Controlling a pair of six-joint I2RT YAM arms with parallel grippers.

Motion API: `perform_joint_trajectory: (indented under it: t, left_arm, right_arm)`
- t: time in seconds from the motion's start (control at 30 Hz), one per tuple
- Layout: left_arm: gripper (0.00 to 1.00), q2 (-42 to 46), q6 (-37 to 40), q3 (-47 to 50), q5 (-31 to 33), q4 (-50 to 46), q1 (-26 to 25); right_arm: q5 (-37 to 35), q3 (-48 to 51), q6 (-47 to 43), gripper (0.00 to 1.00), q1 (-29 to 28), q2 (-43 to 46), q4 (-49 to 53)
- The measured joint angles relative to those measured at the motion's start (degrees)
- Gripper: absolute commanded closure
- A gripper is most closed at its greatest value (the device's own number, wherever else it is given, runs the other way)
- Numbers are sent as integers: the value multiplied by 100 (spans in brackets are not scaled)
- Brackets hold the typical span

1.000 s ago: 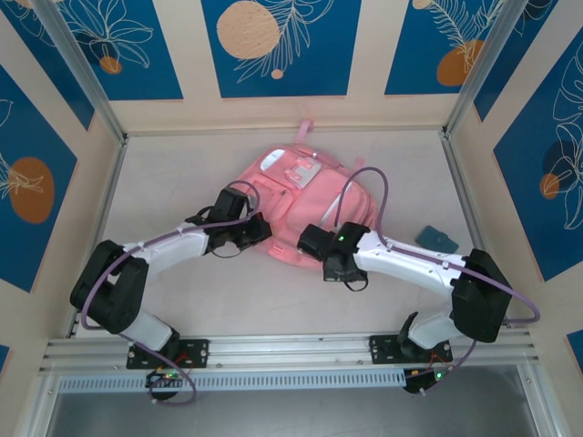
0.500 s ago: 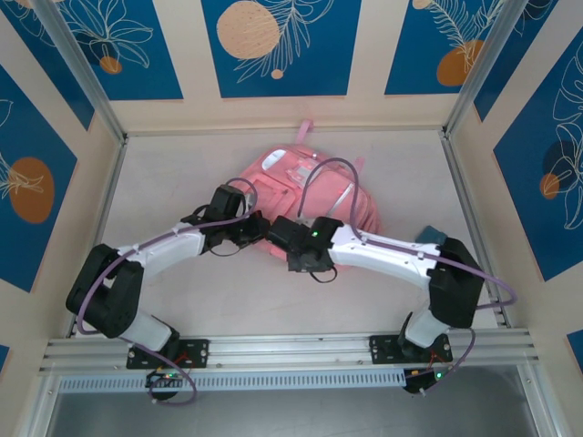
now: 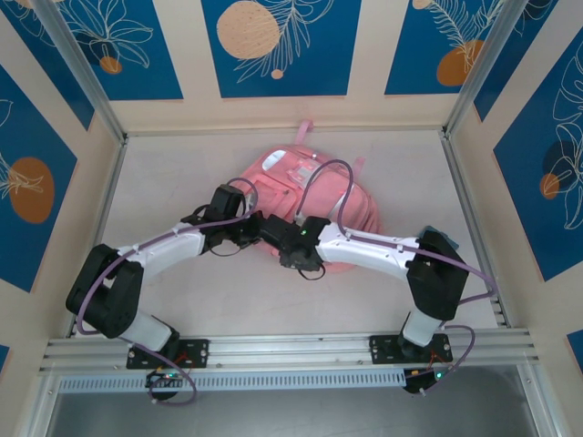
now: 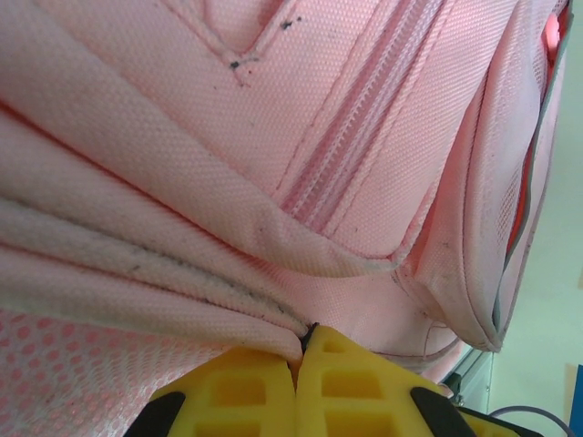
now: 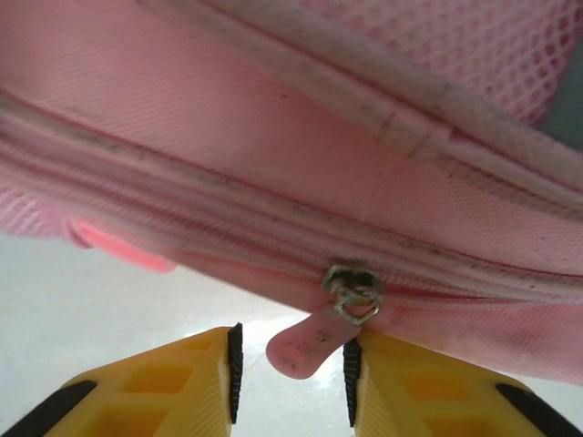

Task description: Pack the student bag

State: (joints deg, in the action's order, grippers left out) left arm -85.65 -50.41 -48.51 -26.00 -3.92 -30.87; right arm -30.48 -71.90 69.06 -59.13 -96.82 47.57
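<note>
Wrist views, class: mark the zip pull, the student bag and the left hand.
zip pull [image 5: 305, 344], right wrist view, pink tab.
student bag [image 5: 273, 118], right wrist view, fabric above zip.
left hand [image 4: 299, 357], left wrist view, between fingertips.

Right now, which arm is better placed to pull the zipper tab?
Right. The right fingers, open, straddle the zipper tab on the student bag; the left fingers are shut on a bag fold, bracing it.

Bare tabletop [image 3: 164, 182] lies open left and right of the student bag [image 3: 314, 196]; the left arm [image 3: 173, 244] and right arm [image 3: 373, 250] meet at its near edge, barring approach there.
</note>
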Motion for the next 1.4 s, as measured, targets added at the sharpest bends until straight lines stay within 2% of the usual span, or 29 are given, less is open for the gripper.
perform_joint_trajectory:
  t: [0.2, 0.23, 0.33, 0.4, 0.53, 0.67, 0.73, 0.87, 1.07, 1.4]
  left_arm:
    - [100, 0, -2, 0, -90, 0, -4]
    - [100, 0, -2, 0, -98, 2, -4]
    - [100, 0, -2, 0, -98, 2, -4]
    - [100, 0, -2, 0, -98, 0, -4]
    - [100, 0, -2, 0, -98, -2, -4]
    - [100, 0, -2, 0, -98, 0, -4]
    - [100, 0, -2, 0, -98, 0, -4]
    - [100, 0, 0, -2, -98, 0, -4]
    - [100, 0, -2, -9, -96, -13, -4]
    - [100, 0, 136, -74, 125, -221, -81]
  right_arm:
    - [-81, 0, 332, 63, 28, -92, 155]
    - [-81, 0, 348, 67, 35, -92, 155]
    - [-79, 0, 409, 87, 68, -101, 216]
    - [-79, 0, 363, 91, 81, -114, 271]
    - [-76, 0, 326, 91, 76, -129, 278]
    - [-76, 2, 264, 75, 76, -129, 278]
    - [-76, 2, 236, 73, 76, -129, 264]
    - [-79, 2, 188, 79, 76, -129, 262]
    - [-116, 2, 155, 100, 76, -129, 328]
    - [-232, 4, 190, 100, 37, -4, 671]
